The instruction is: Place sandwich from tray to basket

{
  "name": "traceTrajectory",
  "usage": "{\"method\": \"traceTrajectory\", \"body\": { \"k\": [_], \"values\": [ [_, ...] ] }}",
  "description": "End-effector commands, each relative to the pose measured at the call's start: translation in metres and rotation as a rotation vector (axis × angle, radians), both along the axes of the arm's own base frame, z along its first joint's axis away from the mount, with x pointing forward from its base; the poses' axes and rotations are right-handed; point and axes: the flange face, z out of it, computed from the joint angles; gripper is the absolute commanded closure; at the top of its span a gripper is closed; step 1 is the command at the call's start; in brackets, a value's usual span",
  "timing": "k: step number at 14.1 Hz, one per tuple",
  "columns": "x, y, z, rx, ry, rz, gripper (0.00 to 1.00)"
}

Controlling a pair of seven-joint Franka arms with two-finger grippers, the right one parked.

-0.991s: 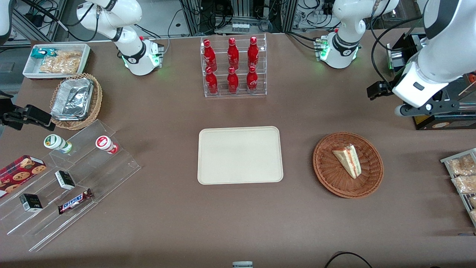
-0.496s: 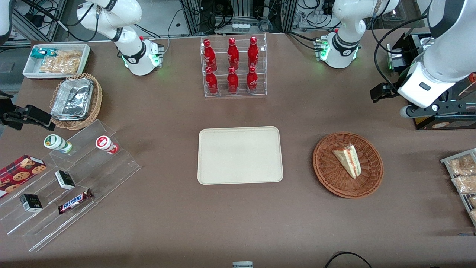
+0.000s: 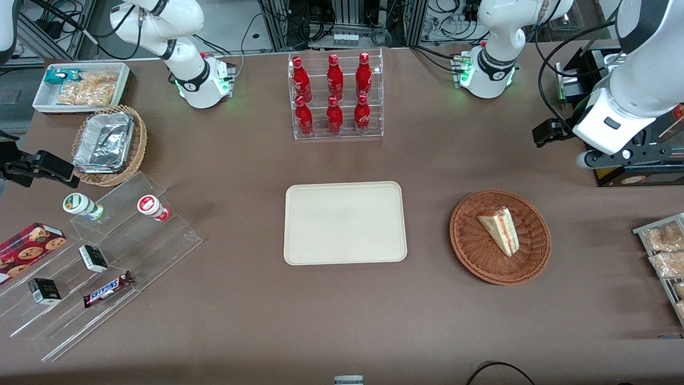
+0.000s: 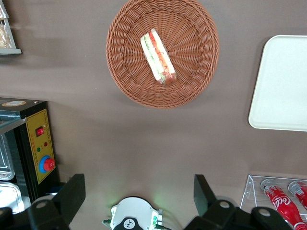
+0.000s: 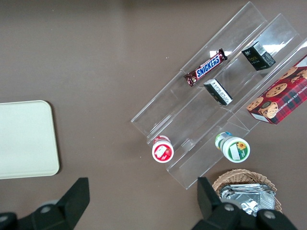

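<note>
Hangs the black two-finger claw (image 3: 548,133) above the brown tabletop (image 3: 347,315), fingers spread well apart, farther from the front camera than the round reddish-brown wicker basket (image 3: 464,240). Slants the white working arm (image 3: 614,117) down to it, near the black appliance (image 3: 657,178). Has the wedge-shaped sandwich (image 3: 500,232) lying in that basket, beside the cream rectangular tray (image 3: 347,222) and apart from it. Shows, past the claw (image 4: 139,180) in the left wrist view, red and green filling (image 4: 160,53), plus the appliance's yellow panel (image 4: 40,143) with its blue-ringed red knob (image 4: 49,164); gives only a yellow sliver of that panel in the front view. Reveals six red bottles (image 3: 335,80) in the clear rack (image 3: 336,137) there, against two in the left wrist view.
</note>
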Motion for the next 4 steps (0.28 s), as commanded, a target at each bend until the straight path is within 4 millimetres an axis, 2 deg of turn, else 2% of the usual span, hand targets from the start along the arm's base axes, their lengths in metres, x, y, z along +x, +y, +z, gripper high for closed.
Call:
{"method": "traceTrajectory", "body": {
  "k": [1,4],
  "values": [
    [0.0026,0.0018,0.0041,-0.012,-0.008,0.009,0.00],
    [0.0037,0.0025,0.0027,-0.014,-0.006,0.012,0.00]
  ]
}}
